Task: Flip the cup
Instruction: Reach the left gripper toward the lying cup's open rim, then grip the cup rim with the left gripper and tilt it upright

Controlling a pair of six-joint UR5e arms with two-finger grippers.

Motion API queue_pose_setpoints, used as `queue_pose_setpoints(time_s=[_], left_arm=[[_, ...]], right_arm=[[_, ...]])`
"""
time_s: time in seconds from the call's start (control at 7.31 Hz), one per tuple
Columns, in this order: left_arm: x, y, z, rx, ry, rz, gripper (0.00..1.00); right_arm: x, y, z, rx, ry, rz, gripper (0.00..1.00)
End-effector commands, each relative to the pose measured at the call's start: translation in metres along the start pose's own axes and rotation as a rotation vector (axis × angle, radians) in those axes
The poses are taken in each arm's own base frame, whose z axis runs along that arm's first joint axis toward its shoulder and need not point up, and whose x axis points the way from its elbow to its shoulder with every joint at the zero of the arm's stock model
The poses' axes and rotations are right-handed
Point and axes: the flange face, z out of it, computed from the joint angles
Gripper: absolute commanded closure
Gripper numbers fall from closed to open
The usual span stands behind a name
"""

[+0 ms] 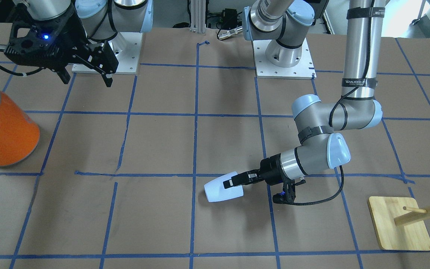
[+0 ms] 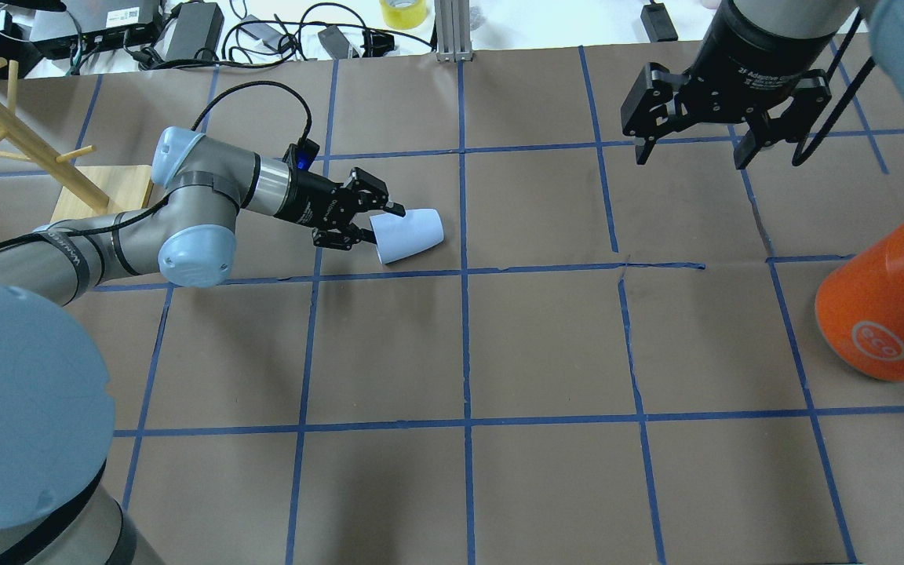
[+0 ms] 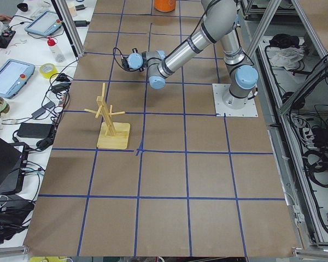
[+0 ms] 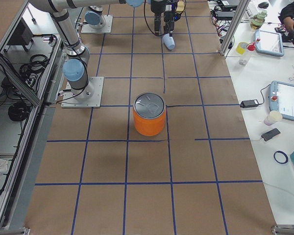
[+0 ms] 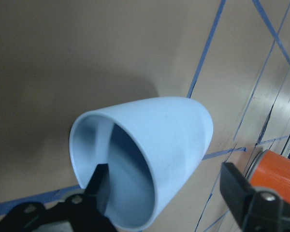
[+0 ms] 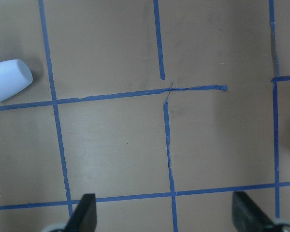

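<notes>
The pale blue cup (image 1: 220,190) lies on its side on the brown table, its open mouth toward my left gripper (image 1: 233,182). The cup also shows in the overhead view (image 2: 409,234), the left wrist view (image 5: 169,140), the exterior right view (image 4: 169,41) and the right wrist view (image 6: 7,79). My left gripper (image 2: 373,224) is low and open: one finger is inside the mouth, the other is outside the wall with a gap (image 5: 166,174). My right gripper (image 2: 691,161) (image 6: 164,200) hangs open and empty high above the table, far from the cup (image 1: 87,82).
A large orange canister (image 2: 887,314) with a silver lid stands on my right side (image 1: 4,130). A wooden peg rack (image 2: 99,192) on a square base stands on my left side. Blue tape lines grid the table.
</notes>
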Motion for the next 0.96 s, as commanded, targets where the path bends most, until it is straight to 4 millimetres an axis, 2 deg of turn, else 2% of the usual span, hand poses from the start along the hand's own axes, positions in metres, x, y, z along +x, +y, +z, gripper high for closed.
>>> queue_pose_setpoints(time_s=[0.0,0.14,0.27,0.41,0.68,0.82], left_arm=[[0.008,-0.003,-0.004,0.042,0.013,-0.034,0.52],[0.012,-0.006,-0.007,0.051,0.016,-0.032,0.69],[0.013,-0.007,-0.008,0.053,0.017,-0.030,0.94],[0.015,-0.007,-0.010,0.057,0.018,-0.025,1.00],[0.030,-0.009,-0.022,0.082,0.024,-0.030,1.00],[0.056,-0.009,-0.036,0.112,0.039,-0.077,1.00]], right_arm=[[-0.001,0.000,0.000,0.000,0.000,-0.002,0.00],[-0.001,0.001,0.000,0.000,0.000,-0.003,0.00],[-0.002,0.001,0.001,-0.002,-0.001,-0.003,0.00],[-0.001,0.001,0.003,-0.006,0.001,-0.003,0.00],[0.000,0.004,0.004,-0.009,0.001,-0.001,0.00],[0.001,0.005,0.007,-0.014,0.002,0.000,0.00]])
